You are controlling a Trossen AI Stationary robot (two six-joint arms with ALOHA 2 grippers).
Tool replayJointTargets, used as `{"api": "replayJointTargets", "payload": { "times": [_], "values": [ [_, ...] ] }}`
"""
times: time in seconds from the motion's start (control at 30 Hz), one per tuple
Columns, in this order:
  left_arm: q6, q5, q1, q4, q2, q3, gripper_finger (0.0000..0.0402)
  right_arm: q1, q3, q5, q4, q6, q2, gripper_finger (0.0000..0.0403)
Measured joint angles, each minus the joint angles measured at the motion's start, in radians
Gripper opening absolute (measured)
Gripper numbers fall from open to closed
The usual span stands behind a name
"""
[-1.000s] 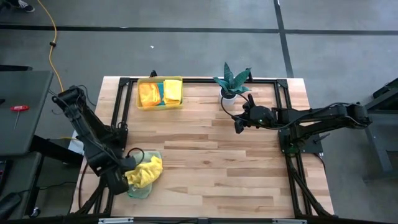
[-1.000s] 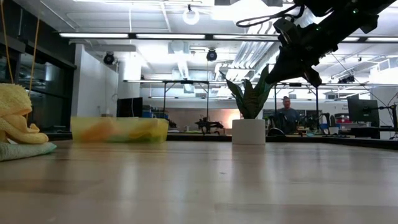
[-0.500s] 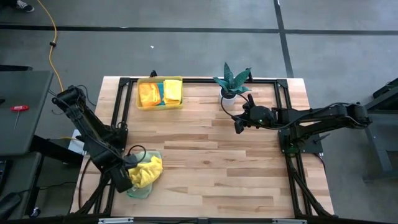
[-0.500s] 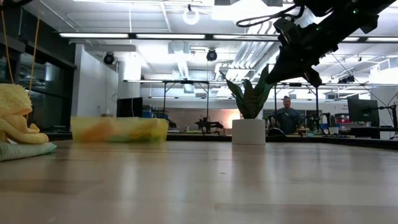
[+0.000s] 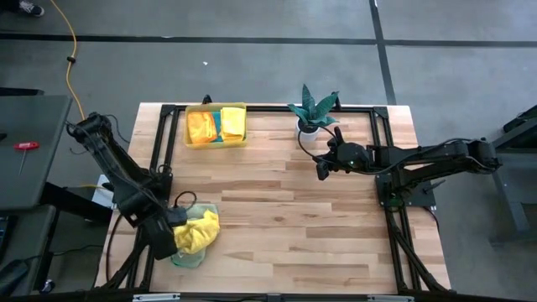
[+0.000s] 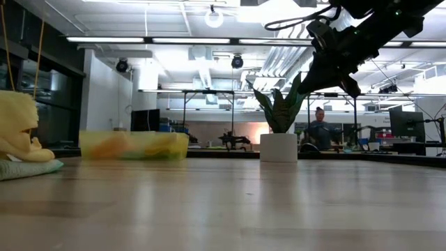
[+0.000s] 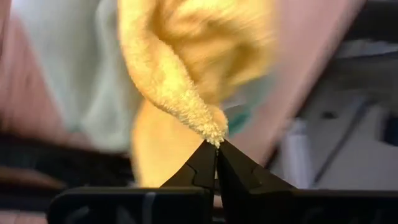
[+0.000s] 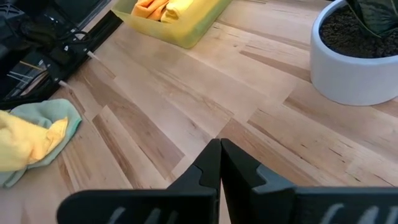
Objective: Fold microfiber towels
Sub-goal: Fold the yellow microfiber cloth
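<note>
Your left claw (image 7: 216, 144) has its fingers pinched together on a corner of the yellow towel (image 5: 197, 231), which lies crumpled on a light green towel (image 5: 191, 254) near the table's (image 5: 285, 218) front left edge; that bite looks thin, so lift slowly and watch it hold. Draw the corner up and out toward the open middle of the table so the cloth hangs free of the green one before you lay it flat. Your right claw (image 5: 321, 174) hovers with fingers together, empty, near the potted plant (image 5: 312, 111); bring it across to catch an opposite corner.

Two black jointed arms, looped black cables, tapered black pincer (image 7: 216, 149) fingers.
</note>
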Motion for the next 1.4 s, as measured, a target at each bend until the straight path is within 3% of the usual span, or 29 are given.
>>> {"api": "replayJointTargets", "payload": {
  "times": [0.17, 0.37, 0.6, 0.77, 0.87, 1.0, 1.23, 1.4],
  "values": [
    [0.17, -0.093, 0.136, -0.073, -0.101, 0.148, 0.0001, -0.015, 0.0, 0.0, 0.0, 0.015, 0.0, 0.0],
    [0.516, -0.168, 0.449, -0.16, -0.118, 0.329, 0.0, -0.02, 0.0, -0.004, 0.012, 0.024, 0.0, 0.0],
    [1.028, -0.139, 0.844, -0.149, 0.012, 0.472, 0.0, -0.02, 0.0, -0.07, 0.066, 0.002, 0.0, 0.0],
    [1.349, -0.136, 1.005, -0.143, 0.207, 0.602, 0.0, -0.02, 0.0, -0.091, 0.088, -0.041, 0.0, 0.0],
    [1.476, -0.139, 1.03, -0.126, 0.32, 0.681, 0.0, -0.02, 0.0, -0.098, 0.113, -0.066, -0.001, 0.0],
    [1.563, -0.111, 1.009, -0.006, 0.393, 0.68, 0.0, -0.02, 0.0, -0.141, 0.137, -0.109, -0.003, 0.0],
    [1.5, -0.059, 0.915, 0.256, 0.403, 0.511, 0.0, -0.02, 0.0, -0.185, 0.136, -0.173, -0.003, 0.0005],
    [1.43, -0.08, 0.864, 0.394, 0.403, 0.401, 0.0, -0.007, 0.0, -0.191, 0.143, -0.244, 0.026, 0.0052]
  ]
}}
